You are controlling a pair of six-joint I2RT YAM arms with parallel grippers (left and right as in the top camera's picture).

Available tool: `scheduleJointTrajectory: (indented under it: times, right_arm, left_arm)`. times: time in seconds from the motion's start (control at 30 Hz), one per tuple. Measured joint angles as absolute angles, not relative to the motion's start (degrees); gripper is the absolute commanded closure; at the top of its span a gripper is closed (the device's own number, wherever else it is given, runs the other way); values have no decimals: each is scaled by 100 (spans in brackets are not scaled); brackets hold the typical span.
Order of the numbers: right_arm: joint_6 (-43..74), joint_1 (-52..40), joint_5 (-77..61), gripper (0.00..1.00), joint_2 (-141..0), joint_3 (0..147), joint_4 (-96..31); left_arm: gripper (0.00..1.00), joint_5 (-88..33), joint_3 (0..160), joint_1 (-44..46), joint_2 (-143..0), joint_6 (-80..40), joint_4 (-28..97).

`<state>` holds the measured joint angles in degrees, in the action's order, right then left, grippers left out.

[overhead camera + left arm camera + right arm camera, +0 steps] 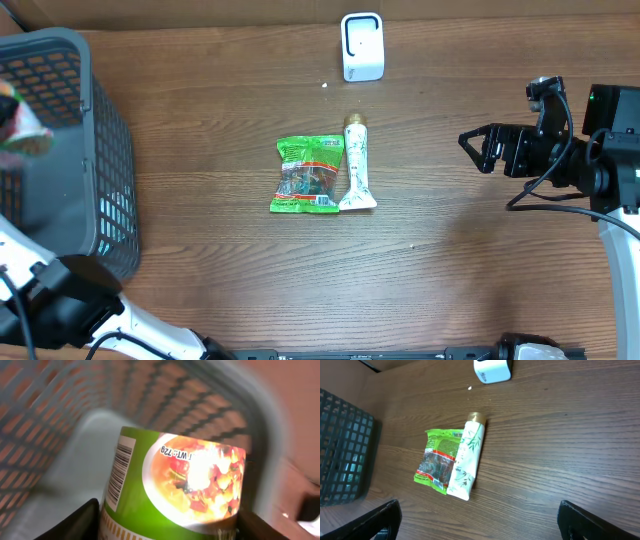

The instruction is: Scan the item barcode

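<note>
Green cup [170, 490], barcode [119, 472] seen only wrist-side, clamped in left gripper [172, 522]; right gripper [476, 148] agape.

We see a cup [175, 485] with a green wall, a bright picture of food and a white barcode panel running up its left side. It sits tilted between the fingers of the left gripper [170, 527], inside or just above the grey basket [55, 425]; we cannot tell which. From overhead it is only a colourful blur at the left edge.

A white scanner [362, 46] stands at the far edge of the table [480, 250]. Near the middle lie a green packet [309, 175] and a white tube [356, 163], flat, side by side and touching, the tube's gold cap pointing toward the scanner.
</note>
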<state>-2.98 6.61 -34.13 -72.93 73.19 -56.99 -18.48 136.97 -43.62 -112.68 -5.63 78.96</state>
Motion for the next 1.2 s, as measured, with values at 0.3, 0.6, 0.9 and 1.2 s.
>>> scheduleJointTrajectory:
  times: [0.3,0.6,0.9,1.2]
  right_arm:
    - [-301,659,-3417,0,-7293,7319,-5699]
    - [-298,661,-3428,0,-7293,7319,-5706]
    - [-301,661,-3420,0,-7293,7319,-5732]
    - [-298,661,-3194,0,-7293,7319,-5900]
  left_arm:
    - [46,-1990,14687,-2539,-11161,-558,8600]
    - [44,-2023,14696,10,-11537,-567,9662]
    - [43,-2021,14658,1887,-13176,-1120,8967]
    - [48,-2685,14626,2995,-14610,-2209,7881]
